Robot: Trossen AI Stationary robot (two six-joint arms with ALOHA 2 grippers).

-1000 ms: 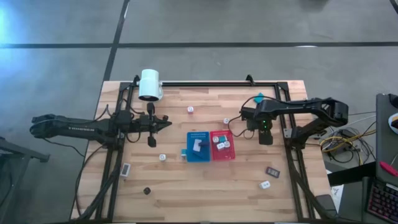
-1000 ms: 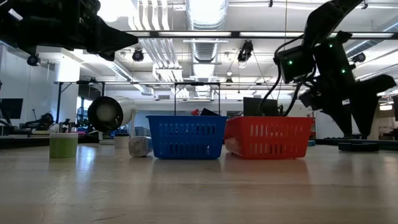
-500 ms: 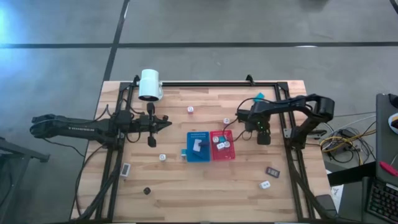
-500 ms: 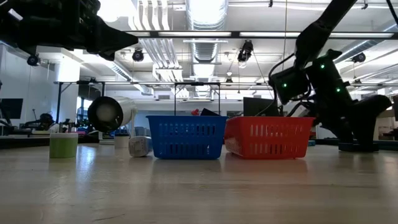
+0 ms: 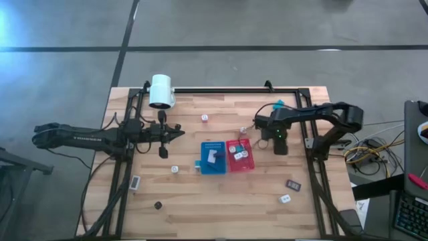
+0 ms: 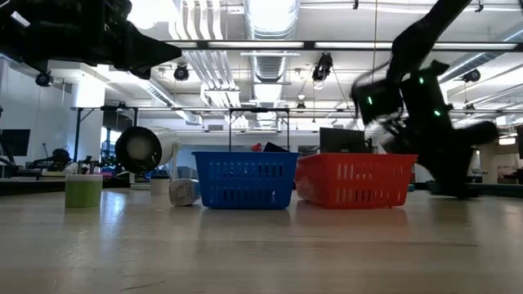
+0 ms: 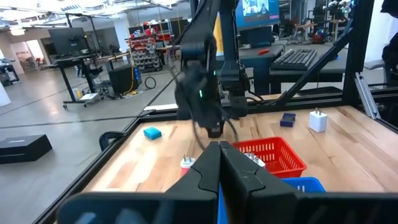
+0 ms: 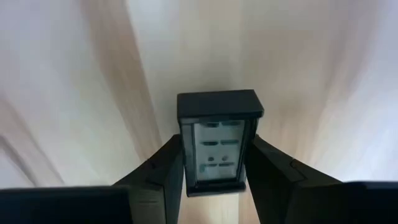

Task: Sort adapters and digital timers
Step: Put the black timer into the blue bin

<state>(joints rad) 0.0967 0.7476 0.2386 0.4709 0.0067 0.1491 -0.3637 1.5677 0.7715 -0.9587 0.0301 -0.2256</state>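
From above, you see a pale wooden bench (image 5: 221, 194) framed by black rails, standing on a grey floor crossed by dark lines. At its middle a blue basket (image 5: 212, 157) and a red basket (image 5: 239, 156) sit side by side, touching. The left tool (image 5: 180, 131) rests left of the baskets, near a big white cylinder (image 5: 161, 91) at the back edge. The right tool (image 5: 249, 131) sits just right of the red basket. White adapters (image 5: 174, 170) lie scattered on the wood, some inside the red basket. One digital timer (image 5: 136, 181) lies near the left rail, another (image 5: 293, 183) toward the right front.

At bench level, you look across the bare wood to both baskets, with a workshop of ceiling lights and ducts behind. The right arm (image 6: 417, 98) reaches down, blurred, right of the red basket (image 6: 353, 180).

From the left wrist, the left tool's fingers (image 7: 217, 171) are pressed together, holding nothing; desks and monitors fill the room beyond.

From the right wrist, the right tool (image 8: 214, 168) pinches a dark timer with a pale screen (image 8: 217, 143) between its fingers, above blurred wood
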